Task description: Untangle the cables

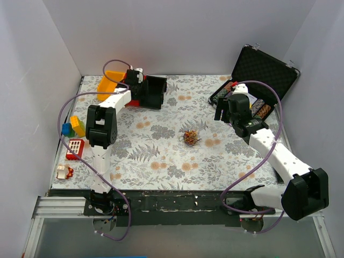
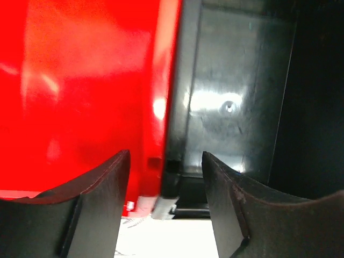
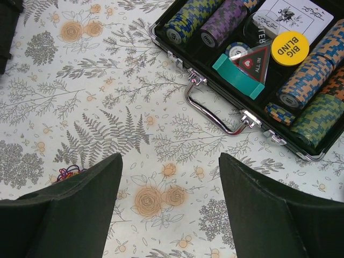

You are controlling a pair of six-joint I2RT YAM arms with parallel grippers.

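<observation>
While cables [image 1: 190,138] lie clumped, yellow disc [image 3: 289,47] marked BIG BLIND

The left arm [image 1: 100,161] and right arm [image 1: 276,153] have white shells, black joint housings and looping lilac hoses [image 1: 59,115]; their broad fingers [image 3: 70,215] are matte black.

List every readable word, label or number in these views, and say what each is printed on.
"BIG BLIND": on the yellow disc.
"ALL IN": on the triangular marker.
"...ATER": partial lettering on the clear disc; the start cannot be read.
Unreadable: the print on the white card and the keys of the red keypad toy are too small.
</observation>
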